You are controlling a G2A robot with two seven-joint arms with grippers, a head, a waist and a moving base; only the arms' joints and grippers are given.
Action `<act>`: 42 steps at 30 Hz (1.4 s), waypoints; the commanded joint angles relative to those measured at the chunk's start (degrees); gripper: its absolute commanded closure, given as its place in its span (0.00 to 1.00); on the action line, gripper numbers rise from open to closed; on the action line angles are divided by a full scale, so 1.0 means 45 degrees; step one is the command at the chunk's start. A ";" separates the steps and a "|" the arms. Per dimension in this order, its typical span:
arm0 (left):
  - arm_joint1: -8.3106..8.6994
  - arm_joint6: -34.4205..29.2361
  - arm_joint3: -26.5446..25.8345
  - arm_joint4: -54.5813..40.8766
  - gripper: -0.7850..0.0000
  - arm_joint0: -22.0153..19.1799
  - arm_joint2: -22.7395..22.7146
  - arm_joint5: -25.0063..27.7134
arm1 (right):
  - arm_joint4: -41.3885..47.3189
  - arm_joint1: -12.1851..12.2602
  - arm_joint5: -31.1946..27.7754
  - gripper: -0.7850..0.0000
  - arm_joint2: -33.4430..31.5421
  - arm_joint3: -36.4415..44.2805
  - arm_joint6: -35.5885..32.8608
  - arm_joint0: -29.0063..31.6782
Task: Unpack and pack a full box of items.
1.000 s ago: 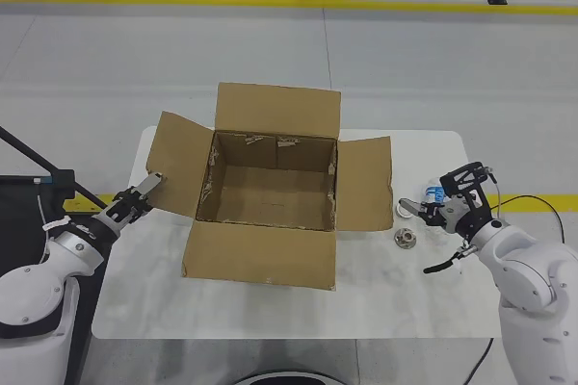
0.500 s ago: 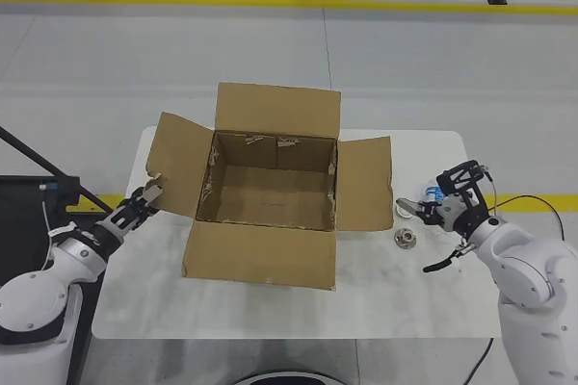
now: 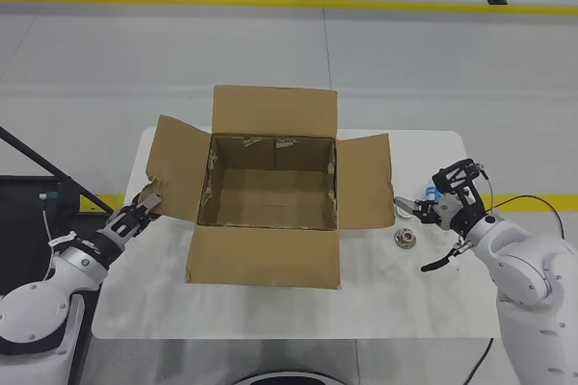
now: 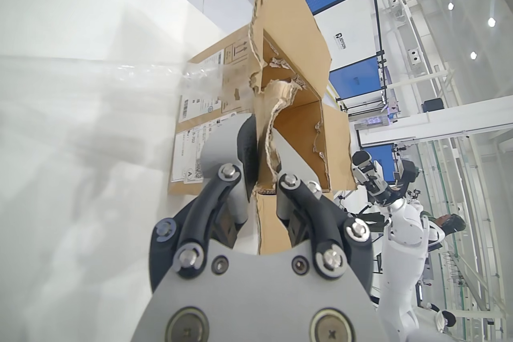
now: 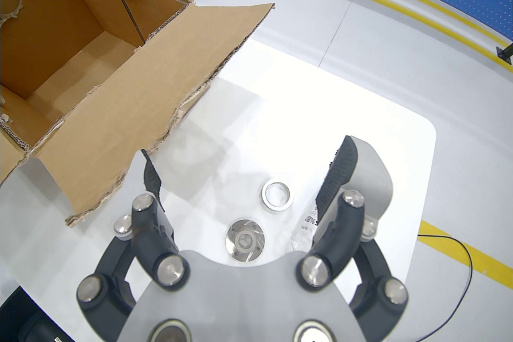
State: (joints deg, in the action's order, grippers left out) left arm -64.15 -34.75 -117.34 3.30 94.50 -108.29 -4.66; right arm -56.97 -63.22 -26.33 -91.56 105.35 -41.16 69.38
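An open cardboard box (image 3: 270, 197) stands in the middle of the white table (image 3: 270, 310), all flaps spread and its inside bare. My left gripper (image 3: 147, 203) is at the box's left flap and is shut on that flap's torn edge (image 4: 262, 153). My right gripper (image 3: 451, 198) hangs open well above the table to the right of the box, its fingers (image 5: 338, 169) wide apart. Below it lie a metal ring (image 5: 277, 195), a round metal disc (image 5: 245, 239) and a clear plastic bag (image 5: 303, 229). The box's right flap (image 5: 160, 87) lies close beside them.
The ring (image 3: 405, 205) and disc (image 3: 403, 237) sit between the box's right flap and the table's right edge. A black cable (image 3: 535, 200) trails off the right arm. Bare table runs along the front, below the box's front flap (image 3: 265, 258).
My left gripper has closed on the box's left flap, and the box has shifted and turned slightly with it. The right gripper has barely moved.
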 commanded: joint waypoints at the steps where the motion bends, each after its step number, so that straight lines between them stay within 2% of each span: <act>1: -0.0002 0.0042 -0.0030 -0.0053 0.91 0.0117 -0.0017 0.0042 | 0.0006 0.0020 0.0008 0.00 0.0021 0.0040 -0.0014 -0.0030; 3: -0.0002 0.0068 -0.0066 -0.0117 0.90 0.0205 -0.0026 0.0094 | 0.0007 0.0041 0.0012 0.00 0.0041 0.0098 -0.0031 -0.0043; 4: -0.0002 0.0094 -0.0080 -0.0130 0.86 0.0238 -0.0032 0.0134 | 0.0010 0.0052 0.0017 0.00 0.0049 0.0135 -0.0037 -0.0050; 5: -0.0002 0.0110 -0.0090 -0.0153 0.71 0.0269 -0.0027 0.0163 | 0.0012 0.0063 0.0022 0.00 0.0060 0.0167 -0.0056 -0.0052; 6: 0.0000 0.0107 -0.0101 -0.0154 0.48 0.0295 -0.0023 0.0192 | 0.0022 0.0073 0.0036 0.00 0.0066 0.0187 -0.0075 -0.0054; 7: 0.0001 0.0124 -0.0103 -0.0181 0.00 0.0312 -0.0023 0.0183 | 0.0033 0.0083 0.0053 0.00 0.0074 0.0213 -0.0078 -0.0054; 16: 0.0031 -0.0002 -0.0440 -0.0760 0.00 0.0359 -0.0349 0.0128 | 0.0090 0.0095 0.0079 0.00 0.0092 0.0235 -0.0144 -0.0051; 25: 0.0008 0.0321 -0.0821 -0.2325 0.00 0.0602 -0.1574 0.0453 | -0.0220 0.0142 0.0007 0.00 0.0235 0.0279 -0.0132 0.0074; 32: -0.0009 0.0129 -0.0933 -0.3748 0.00 0.0672 -0.2168 0.0797 | 0.0168 0.0337 -0.0941 0.00 -0.0387 0.0086 -0.0792 0.0469; 36: 0.0018 0.0012 -0.0952 -0.3832 0.00 0.0501 -0.2068 0.0804 | 0.0562 0.0449 -0.1384 0.00 -0.0992 0.0078 -0.0748 0.1004; 42: 0.0037 -0.0003 -0.0914 -0.3765 0.00 0.0334 -0.1887 0.0745 | 0.0293 0.0648 -0.2940 0.00 -0.1142 0.0220 -0.1204 0.1560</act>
State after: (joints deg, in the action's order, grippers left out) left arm -63.98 -34.77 -121.44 -13.64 95.98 -116.75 -1.32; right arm -54.90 -60.44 -38.37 -96.85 106.20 -46.29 76.18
